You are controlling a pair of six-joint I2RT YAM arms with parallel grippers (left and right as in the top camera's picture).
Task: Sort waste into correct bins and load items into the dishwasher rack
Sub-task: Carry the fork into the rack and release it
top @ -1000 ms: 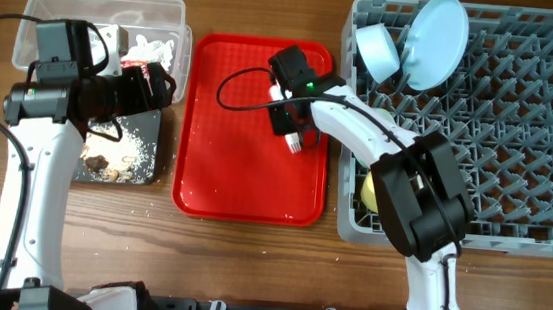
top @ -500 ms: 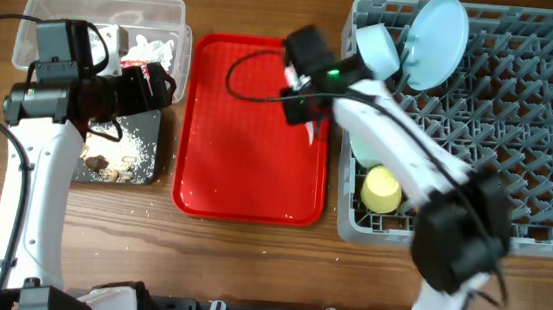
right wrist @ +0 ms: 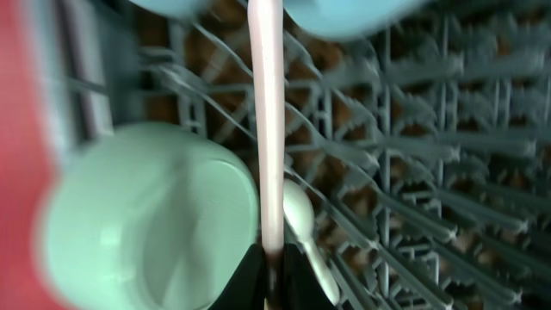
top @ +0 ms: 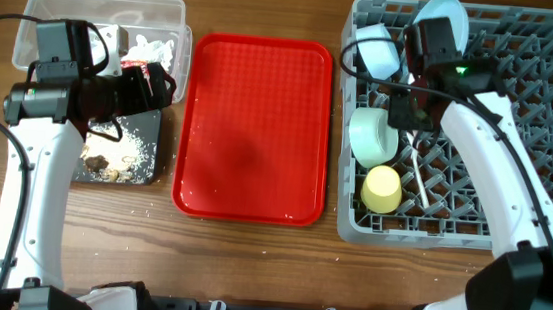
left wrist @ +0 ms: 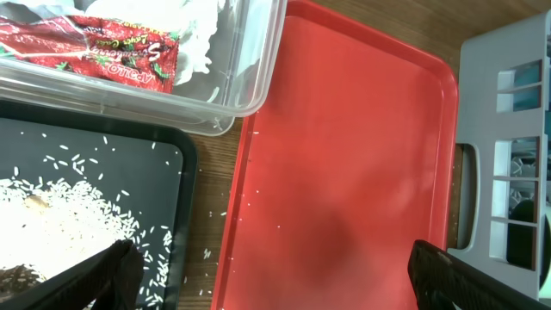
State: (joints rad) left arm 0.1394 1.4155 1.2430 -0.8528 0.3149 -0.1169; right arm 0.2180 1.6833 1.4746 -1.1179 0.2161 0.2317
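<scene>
My right gripper point(top: 404, 111) is over the left part of the grey dishwasher rack point(top: 520, 126), shut on a white fork point(right wrist: 267, 129) whose handle runs straight out from the jaws point(right wrist: 274, 267). Below it the mint-green bowl point(top: 372, 135) shows, also in the right wrist view point(right wrist: 146, 215), and a white spoon point(right wrist: 301, 215) lies in the rack. The pale blue plate point(top: 448, 30), small blue bowl point(top: 376, 48) and yellow cup point(top: 382, 188) stand in the rack. My left gripper point(left wrist: 275, 284) is open and empty over the black tray's point(left wrist: 129, 172) right edge.
The clear tub point(left wrist: 250, 77) holds the red wrapper point(left wrist: 103, 52) and white tissue point(left wrist: 172, 17). Pale crumbs point(left wrist: 52, 215) and brown scraps point(top: 105, 165) lie in the black tray. The red serving tray point(top: 254, 128) sits between the bins and the rack, with a few crumbs.
My right arm has carried the white fork from the red tray to the right, over the rack beside the mint bowl. The left arm has not moved.
</scene>
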